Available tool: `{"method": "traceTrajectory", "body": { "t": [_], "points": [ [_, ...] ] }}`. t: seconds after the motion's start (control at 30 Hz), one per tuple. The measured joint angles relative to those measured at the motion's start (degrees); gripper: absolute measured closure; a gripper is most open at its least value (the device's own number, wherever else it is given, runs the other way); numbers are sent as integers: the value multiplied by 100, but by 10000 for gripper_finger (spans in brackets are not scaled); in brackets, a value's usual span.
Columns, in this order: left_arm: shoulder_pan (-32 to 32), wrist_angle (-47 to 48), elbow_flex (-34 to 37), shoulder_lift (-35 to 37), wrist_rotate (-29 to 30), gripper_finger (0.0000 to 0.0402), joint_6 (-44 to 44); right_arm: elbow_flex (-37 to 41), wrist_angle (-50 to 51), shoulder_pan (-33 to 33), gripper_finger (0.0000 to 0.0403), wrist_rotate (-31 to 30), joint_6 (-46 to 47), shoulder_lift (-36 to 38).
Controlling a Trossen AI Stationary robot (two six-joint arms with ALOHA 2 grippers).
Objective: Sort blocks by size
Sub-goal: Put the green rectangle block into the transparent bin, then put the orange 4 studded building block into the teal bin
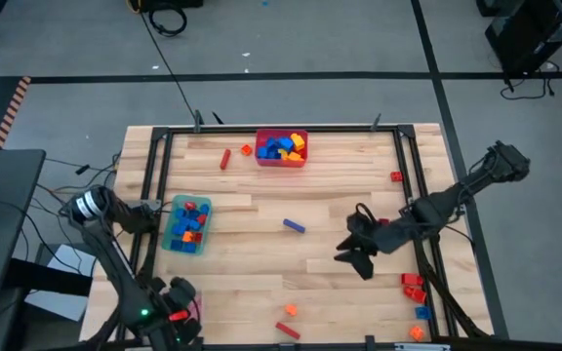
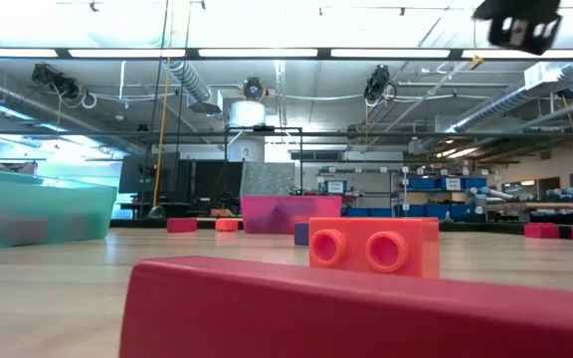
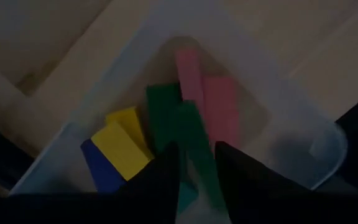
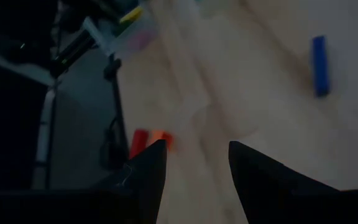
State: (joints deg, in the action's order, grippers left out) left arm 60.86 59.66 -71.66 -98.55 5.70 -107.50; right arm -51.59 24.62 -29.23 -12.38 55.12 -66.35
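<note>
My left gripper (image 1: 179,304) is at the table's near left corner, over a clear bin (image 3: 303,124) that holds green, pink (image 3: 219,106), yellow (image 3: 123,146) and blue long blocks. It is letting go of a green bar (image 3: 194,146). My right gripper (image 1: 359,255) is open and empty above the bare wood right of centre; its wrist view shows the gap between its fingers (image 4: 197,165). A blue bar (image 1: 294,225) lies flat to its left. Red and orange blocks (image 1: 413,285) lie near the right edge, and others (image 1: 287,331) lie at the near edge. My left gripper has the green bar's near end (image 3: 199,186) loose between its two opening fingers, which come from above and point down into the clear bin. The bar runs on from the fingers, and its far end (image 3: 163,106) is down among the other blocks in the bin.
A red bin (image 1: 281,148) of blue and yellow blocks stands at the far edge, with a red bar (image 1: 225,159) and an orange block (image 1: 246,149) beside it. A teal bin (image 1: 186,224) of small blocks stands at the left. A dark frame (image 1: 420,195) borders the table.
</note>
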Motion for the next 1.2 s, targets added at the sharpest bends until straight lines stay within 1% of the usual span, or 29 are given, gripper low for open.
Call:
{"method": "traceTrajectory", "body": {
  "t": [0.07,0.27,0.37,0.47,0.63,0.73,0.83,0.9,1.03,1.2],
  "points": [
    [0,3,0,-54,-97,287,97,0,0,-220,215,-56,105,0],
    [0,91,0,-49,-143,284,146,0,-15,-752,215,-523,321,-4],
    [0,135,0,28,-143,283,196,0,-97,-909,215,-732,318,-7],
    [-4,231,0,119,-143,282,184,-4,-285,-968,210,-842,106,-61],
    [-5,394,0,358,5,269,57,-9,-1133,-924,192,-844,-296,-530],
    [-7,587,0,556,211,253,55,-121,-1486,-795,180,-562,-452,-1040],
    [-7,885,0,723,406,234,57,-645,-1157,-659,173,-359,-530,-1652],
    [-7,1124,0,836,578,220,57,-1166,-723,-577,172,-213,-639,-2110],
    [-7,1380,0,1006,1052,199,323,-2473,615,-415,172,40,-727,-3085],
    [-7,1543,0,1039,1406,193,918,-3973,2021,-259,172,432,-722,-4327]
  ]
}}
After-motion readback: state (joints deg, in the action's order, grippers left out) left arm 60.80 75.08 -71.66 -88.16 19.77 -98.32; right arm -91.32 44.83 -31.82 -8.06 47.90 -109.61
